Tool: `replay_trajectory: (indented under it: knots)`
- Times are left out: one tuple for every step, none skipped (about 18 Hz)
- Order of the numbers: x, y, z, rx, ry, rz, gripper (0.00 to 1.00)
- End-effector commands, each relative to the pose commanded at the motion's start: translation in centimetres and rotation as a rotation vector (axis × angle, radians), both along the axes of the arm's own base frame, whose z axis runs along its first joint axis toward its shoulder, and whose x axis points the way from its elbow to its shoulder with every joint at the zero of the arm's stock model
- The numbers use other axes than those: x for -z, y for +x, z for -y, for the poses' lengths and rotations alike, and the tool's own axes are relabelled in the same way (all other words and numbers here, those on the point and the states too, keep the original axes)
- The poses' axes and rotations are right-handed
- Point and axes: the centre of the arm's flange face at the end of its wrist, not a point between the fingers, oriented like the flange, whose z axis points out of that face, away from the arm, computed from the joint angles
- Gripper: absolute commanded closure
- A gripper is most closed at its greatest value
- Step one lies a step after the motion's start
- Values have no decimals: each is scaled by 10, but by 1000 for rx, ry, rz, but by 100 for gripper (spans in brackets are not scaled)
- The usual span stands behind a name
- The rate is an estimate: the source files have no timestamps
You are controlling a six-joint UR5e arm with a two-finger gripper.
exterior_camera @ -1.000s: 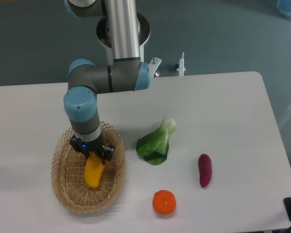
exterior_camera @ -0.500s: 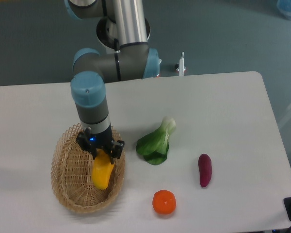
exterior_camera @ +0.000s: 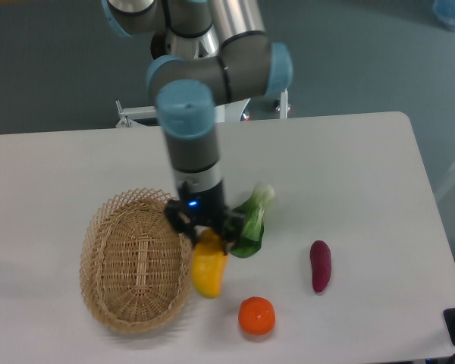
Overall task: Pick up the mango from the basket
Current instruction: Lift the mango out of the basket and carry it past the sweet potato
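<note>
Fixed camera: fingers (exterior_camera: pixel 203 233) clenched on upper end of mango (exterior_camera: pixel 208 267), holding it just right of basket (exterior_camera: pixel 136 262) rim, clear of its bowl. Beside it on worktop (exterior_camera: pixel 349 182): leafy green (exterior_camera: pixel 250 224), orange (exterior_camera: pixel 257 315), purple vegetable (exterior_camera: pixel 320 265).

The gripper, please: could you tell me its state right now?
Gripper: closed on the mango, held beside the basket.

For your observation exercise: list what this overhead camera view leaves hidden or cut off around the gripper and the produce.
- Top of the mango: hidden inside the gripper.
- Left part of the leafy green: behind the gripper.
- Mango's height above the table: unclear from this angle.
- Arm's upper links: cut off by the top edge.
</note>
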Motion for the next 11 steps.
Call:
replay_trajectory:
  knots:
    - [-4,-15,10,-2,-15,3,42]
    - [-10,-39,28,7,-35,5,42]
    - [-13,-54,40,24,-51,5,42]
    - [-13,-68,54,41,-66,8,42]
    - [-15,-90,77,54,-75,2,42]
    - [-15,-105,92,64,-71,0,42]
    - [-18,-117,108,69,-71,-5,42]
    - [-18,-127,120,79,-77,-10,42]
    - [-17,-136,131,90,-83,-13,42]
    - [-16,-144,141,103,-90,-18,42]
    - [-15,-154,149,110,-94,-23,42]
